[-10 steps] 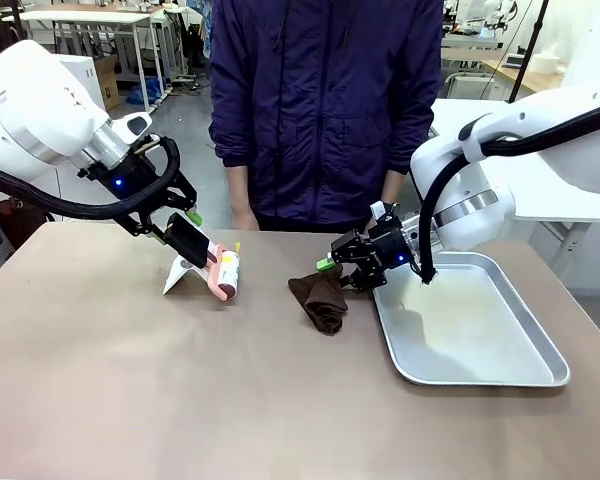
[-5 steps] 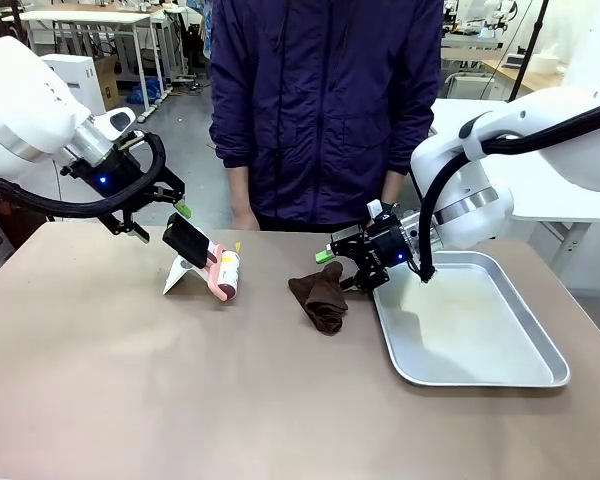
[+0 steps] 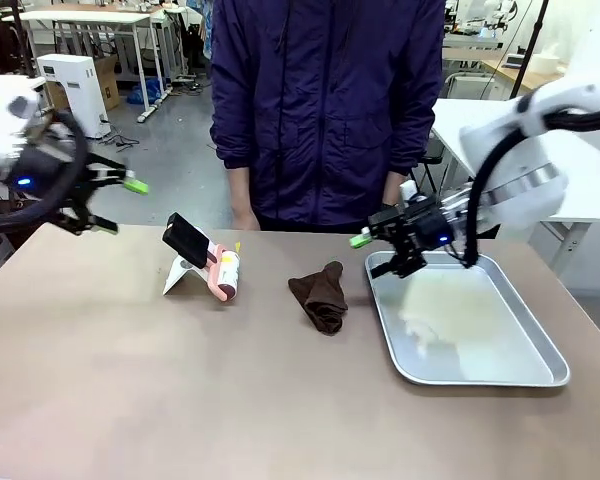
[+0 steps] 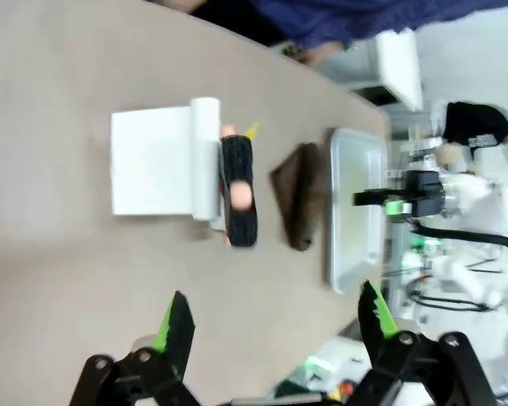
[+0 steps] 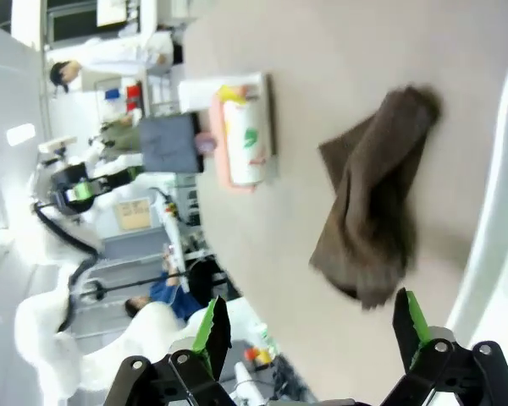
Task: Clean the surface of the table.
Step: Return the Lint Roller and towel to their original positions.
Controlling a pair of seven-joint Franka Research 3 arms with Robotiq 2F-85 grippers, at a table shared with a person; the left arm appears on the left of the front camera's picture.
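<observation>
We see the table point(image 3: 130, 400) filling the lower two thirds of the frame, its taupe top bare in front, with a lint roller point(image 3: 223, 272) on a white sheet point(image 3: 177, 276) left of centre, a crumpled brown cloth point(image 3: 321, 297) at centre and a metal tray point(image 3: 480, 372) at right. Our left gripper point(image 3: 115, 205) hangs at the upper left edge with fingers spread and nothing between them, and our right gripper point(image 3: 375, 254) hangs over the tray's far-left corner, likewise spread and empty. Behind the table a person point(image 3: 325, 110) in a dark jacket stands at top centre, with white-topped tables point(image 3: 80, 18) and a grey floor point(image 3: 170, 150) behind.
</observation>
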